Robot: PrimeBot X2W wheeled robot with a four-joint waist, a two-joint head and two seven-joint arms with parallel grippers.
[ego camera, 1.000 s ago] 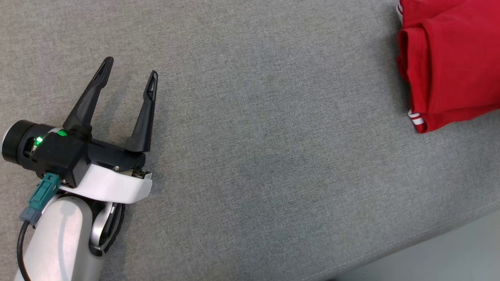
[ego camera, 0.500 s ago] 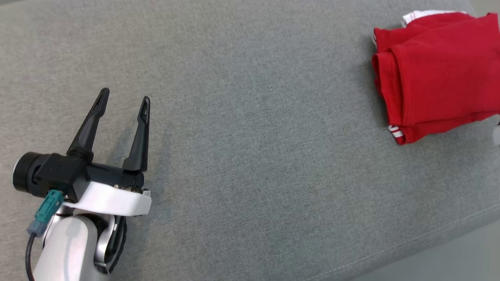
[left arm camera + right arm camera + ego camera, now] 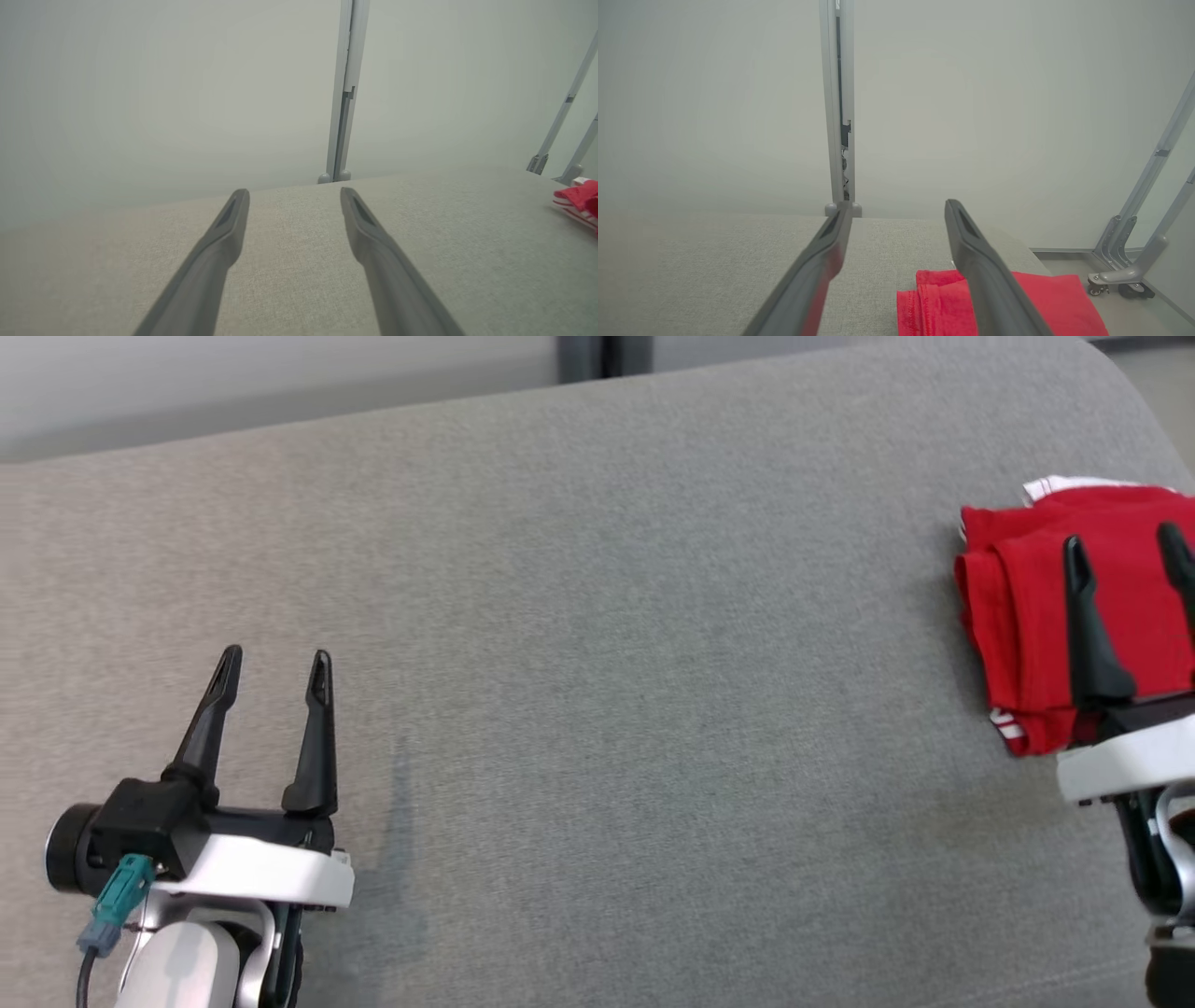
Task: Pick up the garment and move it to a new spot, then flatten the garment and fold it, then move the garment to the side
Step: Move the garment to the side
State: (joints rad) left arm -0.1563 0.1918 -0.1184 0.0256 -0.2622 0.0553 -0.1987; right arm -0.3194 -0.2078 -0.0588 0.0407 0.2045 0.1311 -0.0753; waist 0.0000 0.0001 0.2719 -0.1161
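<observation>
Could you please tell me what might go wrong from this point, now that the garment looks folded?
The folded red garment lies near the grey surface's right end; a sideways push might slide it off.
The open right hand hangs over it; a dipping fingertip could snag a layer and undo the fold.
The open left hand is far off, too distant to steady it.

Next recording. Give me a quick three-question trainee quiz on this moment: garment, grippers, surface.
1. True or false: the red garment lies folded near the right end of the grey fabric surface.
2. Whose fingers overlap the garment in the head view: A) left gripper, B) right gripper?
3. Fill in: both grippers' fingers are ___, holding nothing.
Key: 1 true; 2 B; 3 open.
</observation>
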